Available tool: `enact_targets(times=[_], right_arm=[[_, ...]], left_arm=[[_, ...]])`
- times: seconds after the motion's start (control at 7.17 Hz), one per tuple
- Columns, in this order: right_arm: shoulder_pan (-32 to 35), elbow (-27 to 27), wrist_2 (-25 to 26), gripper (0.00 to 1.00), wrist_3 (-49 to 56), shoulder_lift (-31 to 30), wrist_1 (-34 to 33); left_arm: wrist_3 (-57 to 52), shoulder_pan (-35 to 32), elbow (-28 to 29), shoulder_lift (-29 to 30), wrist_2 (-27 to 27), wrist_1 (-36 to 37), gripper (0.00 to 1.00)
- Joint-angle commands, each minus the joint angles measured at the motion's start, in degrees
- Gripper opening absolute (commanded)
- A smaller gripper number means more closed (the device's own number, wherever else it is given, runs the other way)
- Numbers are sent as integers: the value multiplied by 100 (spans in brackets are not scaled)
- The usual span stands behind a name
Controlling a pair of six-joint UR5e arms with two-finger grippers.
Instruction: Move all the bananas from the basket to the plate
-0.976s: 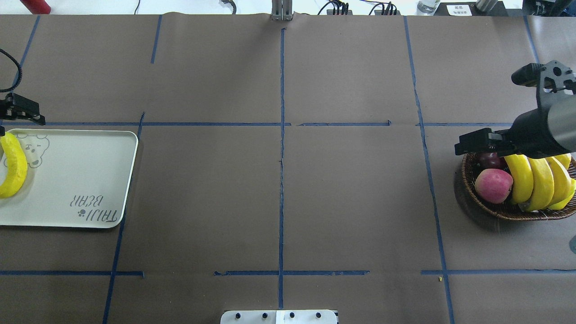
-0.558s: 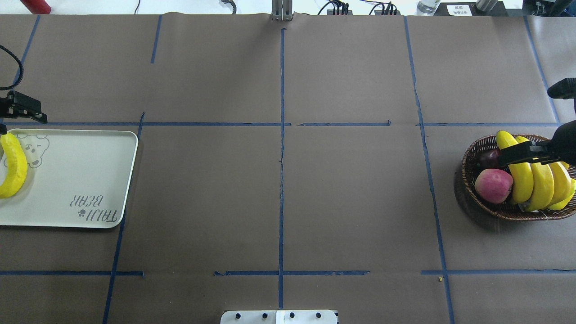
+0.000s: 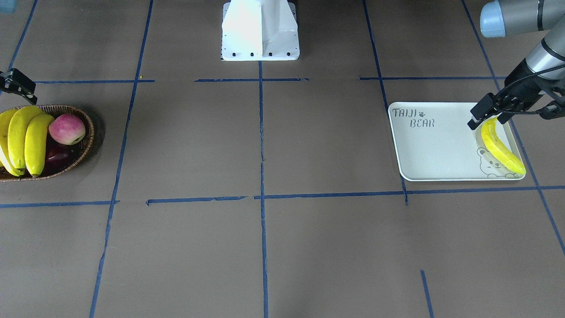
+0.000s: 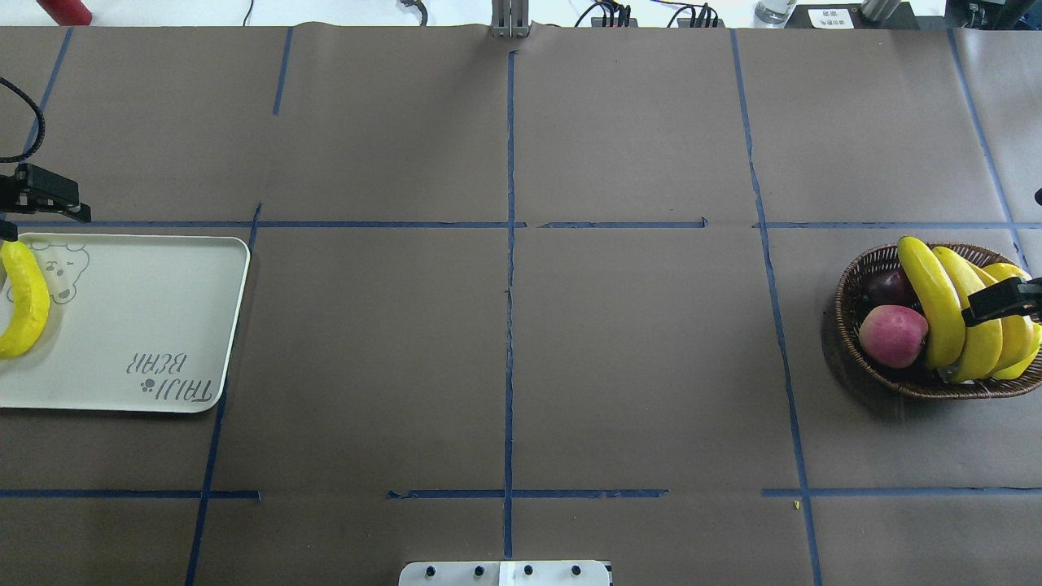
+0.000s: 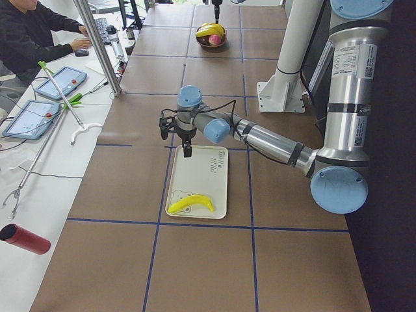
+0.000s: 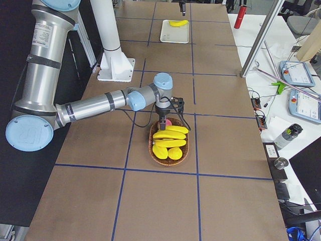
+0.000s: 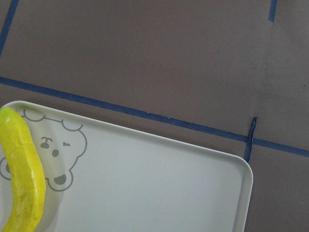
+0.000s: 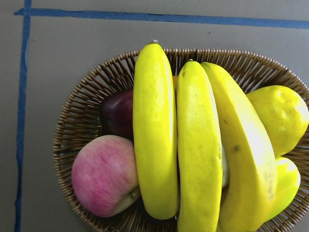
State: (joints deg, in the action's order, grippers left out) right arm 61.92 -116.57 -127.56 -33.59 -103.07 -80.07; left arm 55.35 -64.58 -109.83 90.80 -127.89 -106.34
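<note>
Several yellow bananas (image 4: 936, 301) lie side by side in the brown wicker basket (image 4: 847, 325) at the right edge, also in the right wrist view (image 8: 154, 130). One banana (image 4: 24, 301) lies free on the pale "TAIJI BEAR" plate (image 4: 146, 325) by the bear drawing, also in the front view (image 3: 501, 145). My left gripper (image 4: 45, 221) hangs well above the plate, its fingers apart and empty. My right gripper (image 4: 1001, 299) hangs over the basket's bananas, holding nothing. Only one dark finger shows at the frame's edge, but the gripper is open.
A pink-red apple (image 4: 893, 335) and a dark red fruit (image 4: 886, 286) share the basket's left side. The robot's white base (image 3: 260, 31) stands at the near table edge. Blue tape lines cross the brown table between plate and basket.
My right gripper has moved right, towards the view's edge, uncovering the bananas' far ends. My left gripper has shifted only slightly. The banana on the plate has not moved.
</note>
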Motion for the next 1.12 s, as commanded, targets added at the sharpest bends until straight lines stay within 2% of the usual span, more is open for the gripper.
enact_targets(times=[0.0,0.42,0.7,0.98], right_arm=[[4,151,-49,90,45,-3,-8],[-57,440,-41,89,72,23,0],[-162,495,-23,85,90,32,0],[-189,503,-32,68,90,32,0]], left_arm=[[-6,6,-47,-1,-8,-9,100],[-15,6,-47,-9,-8,-9,100],[-41,6,-38,-18,-8,-9,100],[-42,6,-38,-18,-8,-9,100]])
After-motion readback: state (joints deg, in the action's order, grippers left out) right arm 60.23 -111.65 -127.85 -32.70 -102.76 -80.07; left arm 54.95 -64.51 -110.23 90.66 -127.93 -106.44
